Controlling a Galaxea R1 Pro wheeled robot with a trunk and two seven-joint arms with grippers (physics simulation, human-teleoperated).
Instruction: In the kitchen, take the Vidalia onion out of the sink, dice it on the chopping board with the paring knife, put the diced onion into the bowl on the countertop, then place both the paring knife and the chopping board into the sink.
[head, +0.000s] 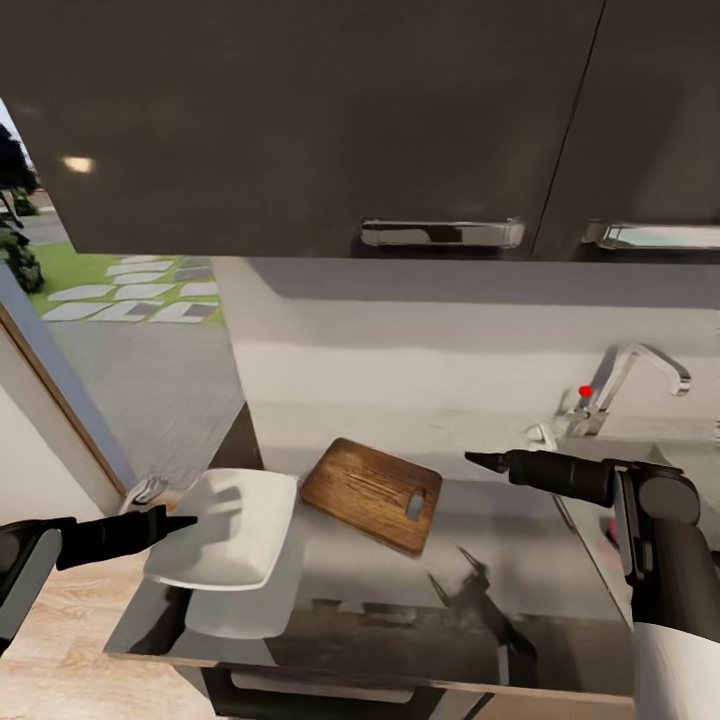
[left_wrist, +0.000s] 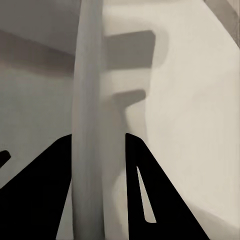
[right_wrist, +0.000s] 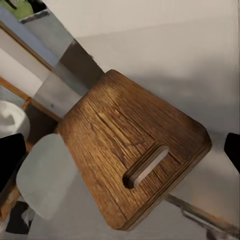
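Note:
My left gripper (head: 183, 522) is shut on the near rim of the white bowl (head: 228, 535), which sits tilted, just above the dark countertop (head: 520, 570) at its left end. In the left wrist view the bowl's rim (left_wrist: 92, 100) runs between the two dark fingers of the left gripper (left_wrist: 97, 142). The brown chopping board (head: 372, 492) lies flat right of the bowl, slot hole toward the right. My right gripper (head: 478, 459) hovers open just right of the board; its wrist view looks down on the chopping board (right_wrist: 132, 160) and the bowl (right_wrist: 45, 182). The onion is partly in view in the sink; the paring knife is out of view.
The sink's chrome tap (head: 645, 368) with a red knob (head: 585, 391) stands at the back right; my right arm covers much of the basin. Dark upper cabinets (head: 300, 120) hang overhead. A small pale object (head: 145, 490) lies left of the bowl. The counter's front edge (head: 350, 678) is close.

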